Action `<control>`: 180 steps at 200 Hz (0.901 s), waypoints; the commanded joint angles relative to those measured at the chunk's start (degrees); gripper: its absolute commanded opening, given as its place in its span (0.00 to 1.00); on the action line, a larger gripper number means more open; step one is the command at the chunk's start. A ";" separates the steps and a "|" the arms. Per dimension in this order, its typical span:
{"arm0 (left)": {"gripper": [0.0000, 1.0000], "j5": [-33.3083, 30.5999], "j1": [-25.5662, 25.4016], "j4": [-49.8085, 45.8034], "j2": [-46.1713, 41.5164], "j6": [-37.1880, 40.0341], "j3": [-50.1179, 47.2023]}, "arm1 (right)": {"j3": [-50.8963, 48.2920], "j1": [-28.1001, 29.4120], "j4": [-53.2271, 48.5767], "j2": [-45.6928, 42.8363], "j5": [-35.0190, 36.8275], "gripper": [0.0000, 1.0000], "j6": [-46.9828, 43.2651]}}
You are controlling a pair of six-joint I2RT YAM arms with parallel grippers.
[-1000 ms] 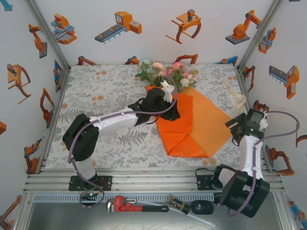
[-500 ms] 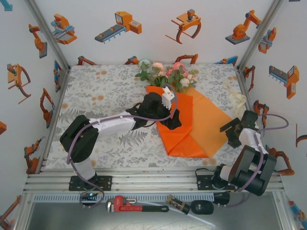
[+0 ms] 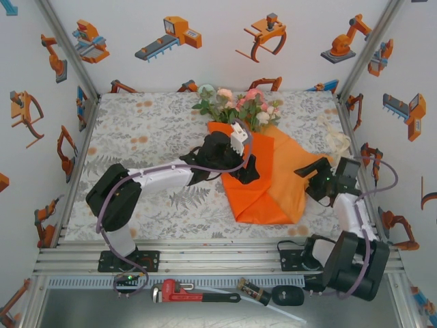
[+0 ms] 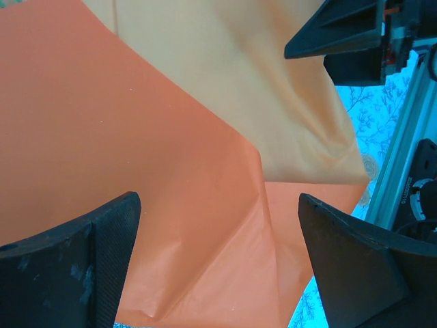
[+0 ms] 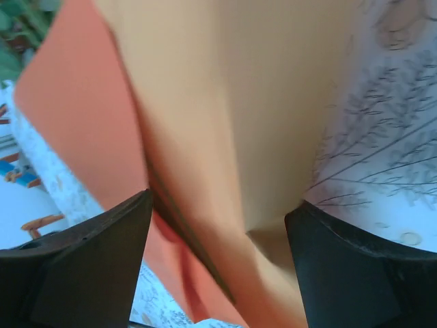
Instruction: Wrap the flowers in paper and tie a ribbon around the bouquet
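Note:
The flowers (image 3: pixel 237 104) lie at the back of the table, their blooms sticking out past the top of the orange paper (image 3: pixel 283 179). The paper is folded over itself, a darker flap on the left and a paler layer on the right. My left gripper (image 3: pixel 244 166) hovers open over the darker flap, and the left wrist view has creased paper (image 4: pixel 205 137) under the empty gripper (image 4: pixel 217 205). My right gripper (image 3: pixel 311 175) is at the paper's right edge, open (image 5: pixel 218 205) above the pale layer (image 5: pixel 273 102). The cream ribbon (image 3: pixel 339 143) lies bunched at the right.
White walls with orange robot stickers enclose the floral tablecloth (image 3: pixel 143 137). An aluminium rail (image 3: pixel 205 256) runs along the near edge. A red wrench (image 3: pixel 184 292) and small tools lie in front of it. The right gripper (image 4: pixel 341 34) appears in the left wrist view.
My left gripper has opened and shifted slightly toward the near side over the paper. My right arm has swung left from the table's right edge to the paper's right edge.

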 commanded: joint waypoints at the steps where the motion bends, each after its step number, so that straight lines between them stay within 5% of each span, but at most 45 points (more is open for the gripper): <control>1: 0.89 1.28 0.22 -0.62 2.33 -1.09 1.18 | -2.45 0.43 -1.09 -4.57 -1.49 0.75 1.58; 58: 0.88 3.40 -0.49 -2.03 4.79 -3.07 3.33 | -7.12 1.71 -9.42 -14.99 -2.00 0.79 -2.92; 114: 0.56 -1.72 -3.71 -11.96 7.28 -1.11 6.93 | -14.06 6.07 -11.59 -23.66 -3.83 0.74 0.41; 180: 0.47 -6.93 -5.68 -17.09 14.26 -3.92 12.52 | -15.12 11.17 -14.28 -31.97 -8.34 0.75 -0.46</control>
